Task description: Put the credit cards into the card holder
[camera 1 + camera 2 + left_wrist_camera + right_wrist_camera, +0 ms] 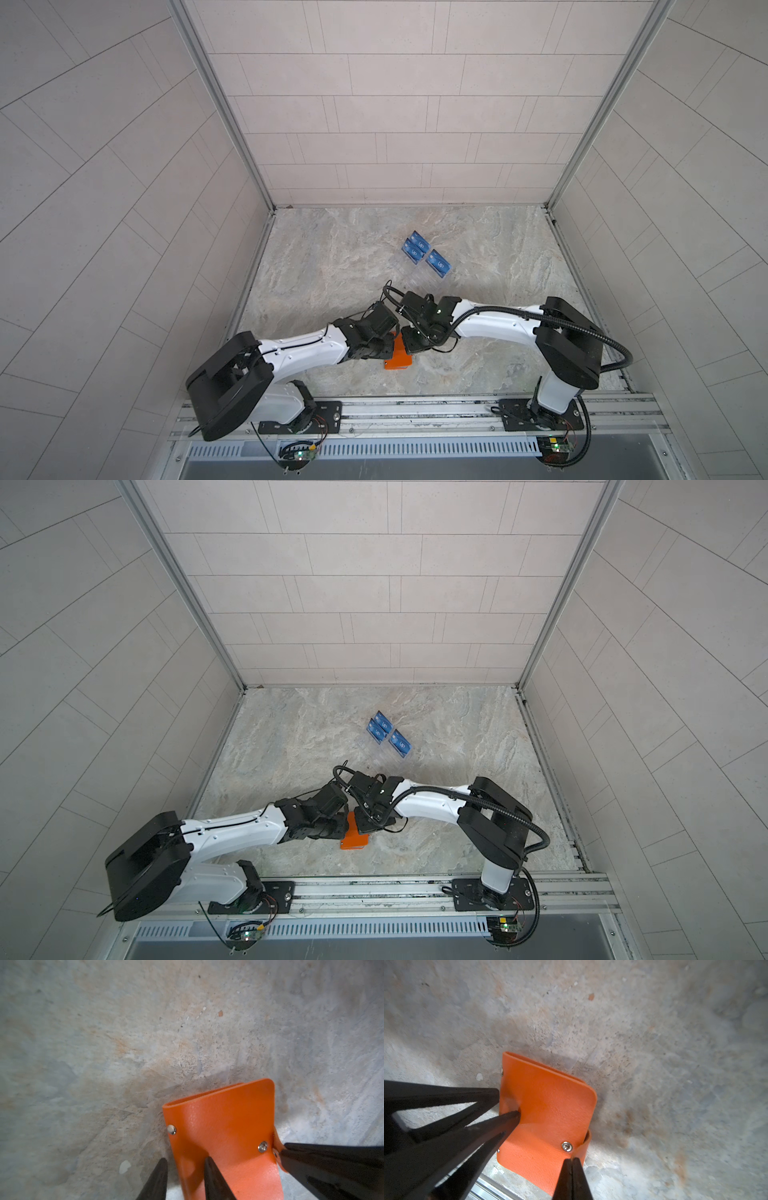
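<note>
The only writing you can read is the white "VIP" on the blue credit cards (pixel 415 249) (small and soft in both top views). Three of them are propped on a clear stand (pixel 417 279) toward the back of the marbled table (pixel 324 266), well apart from the arms. The card holder (pixel 400 360) carries no lettering that you can see. Its orange cover shows only a metal snap stud (pixel 567 1146) and a rivet (pixel 171 1129). It lies folded and flat on the table near the front rail, between the two wrists, with the stud bare.

Your left arm (pixel 299 349) reaches in from the left, forearm sloping toward the middle and wrist bent down over the holder. The left gripper (pixel 185 1159) stands narrowly parted. One fingertip (pixel 517 1114) presses a dent into the cover, and its mate rests just beside the holder's riveted edge. It clamps nothing.

Your right arm (pixel 494 322) comes in from the right with a ribbed cable (pixel 582 328) looping along it, and its wrist tips down close beside the left one. The right gripper (pixel 572 1160) is pinched fully together. The snap tab (pixel 587 1139) curls round the holder's far edge into its tips, and the left wrist view shows the strap caught at that same black point.
</note>
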